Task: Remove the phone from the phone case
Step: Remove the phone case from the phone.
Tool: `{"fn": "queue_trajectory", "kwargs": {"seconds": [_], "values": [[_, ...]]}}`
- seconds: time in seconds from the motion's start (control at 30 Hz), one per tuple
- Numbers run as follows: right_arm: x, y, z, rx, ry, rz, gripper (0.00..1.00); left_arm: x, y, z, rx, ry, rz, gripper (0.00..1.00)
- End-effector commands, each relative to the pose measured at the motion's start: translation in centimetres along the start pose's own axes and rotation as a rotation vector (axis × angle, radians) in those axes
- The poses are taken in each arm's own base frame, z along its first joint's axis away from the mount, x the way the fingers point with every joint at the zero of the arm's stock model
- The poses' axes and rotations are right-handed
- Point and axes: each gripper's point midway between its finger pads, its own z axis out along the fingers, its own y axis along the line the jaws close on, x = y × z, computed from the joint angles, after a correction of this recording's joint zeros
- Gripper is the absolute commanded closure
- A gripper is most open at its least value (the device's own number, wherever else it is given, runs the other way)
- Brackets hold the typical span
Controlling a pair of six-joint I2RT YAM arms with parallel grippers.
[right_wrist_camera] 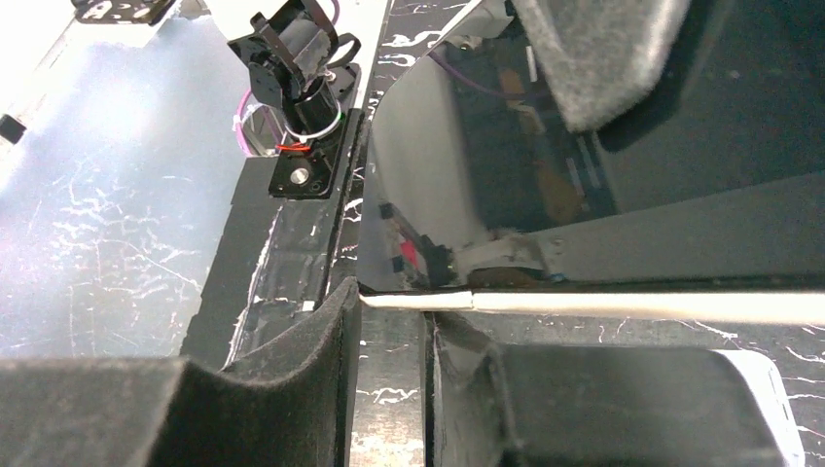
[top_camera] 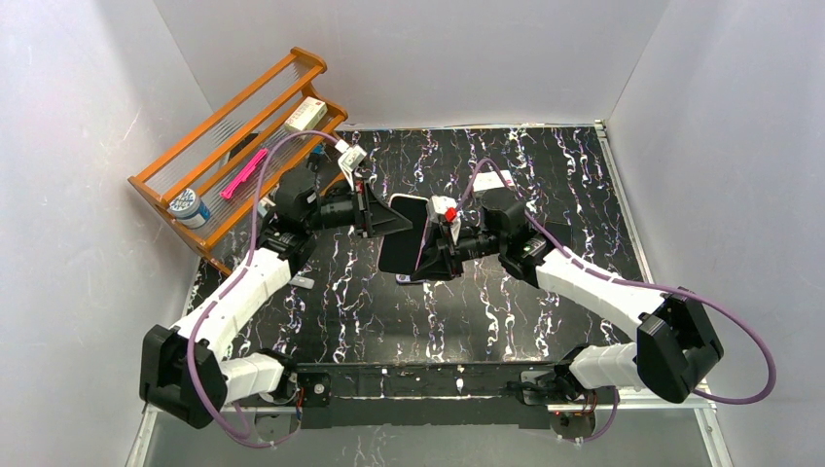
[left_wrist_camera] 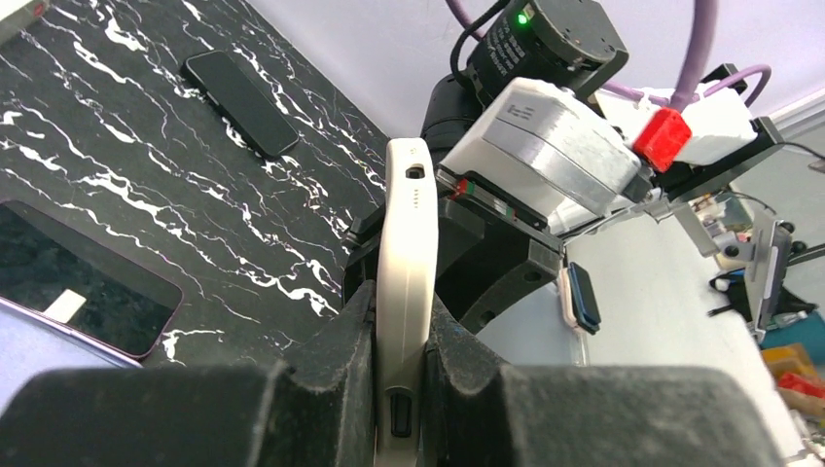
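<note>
A phone in a cream case is held on edge above the middle of the black marbled table. My left gripper is shut on it. In the left wrist view the case's cream edge stands clamped between my left gripper's two pads. My right gripper meets the phone from the right. In the right wrist view its jaws stand a narrow gap apart with only table between them. The cream edge crosses just past the fingertips, under the glossy black screen.
A wooden rack stands at the back left with a pink item, a white box and a jar. Two dark phones lie flat on the table. Grey walls close in on three sides.
</note>
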Motion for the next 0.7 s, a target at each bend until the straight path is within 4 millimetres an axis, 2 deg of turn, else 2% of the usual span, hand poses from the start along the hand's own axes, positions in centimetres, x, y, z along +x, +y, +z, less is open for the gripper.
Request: {"fn": "queue_trajectory", "kwargs": {"seconds": [0.0, 0.27, 0.4, 0.47, 0.6, 0.67], "values": [[-2.6, -1.5, 0.2, 0.039, -0.028, -0.214, 0.99, -2.0, -1.3, 0.4, 0.013, -0.037, -0.101, 1.00], [-2.7, -2.7, 0.3, 0.090, -0.002, -0.263, 0.99, -1.8, -0.9, 0.9, 0.028, -0.023, -0.195, 1.00], [-3.6, -3.8, 0.1, 0.153, -0.014, -0.281, 0.99, -1.6, -0.8, 1.0, 0.029, -0.023, -0.216, 1.00], [-4.1, -4.7, -0.2, 0.216, -0.031, -0.286, 0.99, -1.4, -0.9, 0.9, 0.032, -0.022, -0.222, 1.00], [-5.1, -8.4, -1.7, 0.463, -0.080, -0.230, 0.99, -1.1, -1.1, 0.6, 0.036, -0.034, -0.227, 1.00], [-5.0, -9.0, -2.1, 0.508, -0.088, -0.202, 0.99, -1.1, -1.0, 0.5, 0.035, -0.048, -0.223, 1.00]]}}
